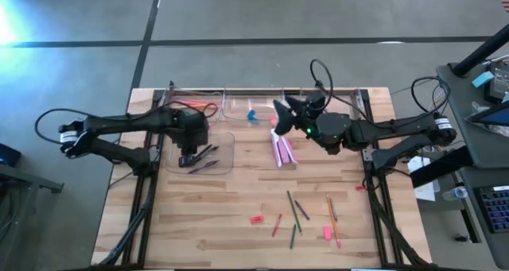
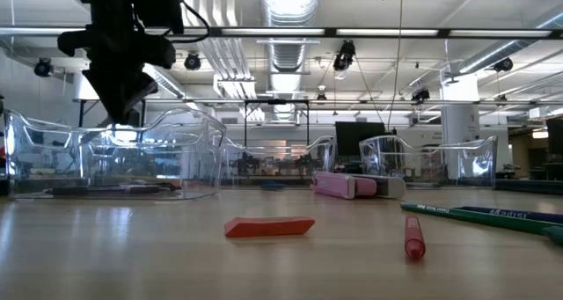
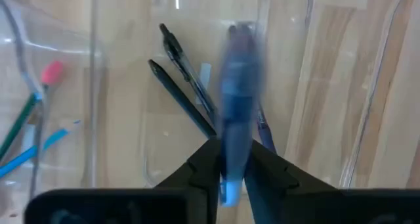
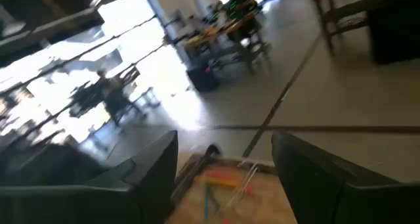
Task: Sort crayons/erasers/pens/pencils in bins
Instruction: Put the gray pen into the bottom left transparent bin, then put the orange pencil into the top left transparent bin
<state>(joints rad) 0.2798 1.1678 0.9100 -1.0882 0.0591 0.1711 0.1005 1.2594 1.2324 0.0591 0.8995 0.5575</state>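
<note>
The left gripper (image 3: 231,163) is held over the wide clear bin (image 1: 225,144) near the table's (image 1: 238,199) left edge, its fingers narrowly parted around a blurred blue pen (image 3: 237,99). Dark pens (image 3: 184,86) lie in that bin. The right gripper (image 4: 223,161) is partly open and empty above the far-edge bins (image 1: 254,104). Pink erasers (image 1: 256,219) lie near the front edge.

2 pink erasers (image 1: 256,219) flat, clear bins (image 1: 227,156) behind
</note>
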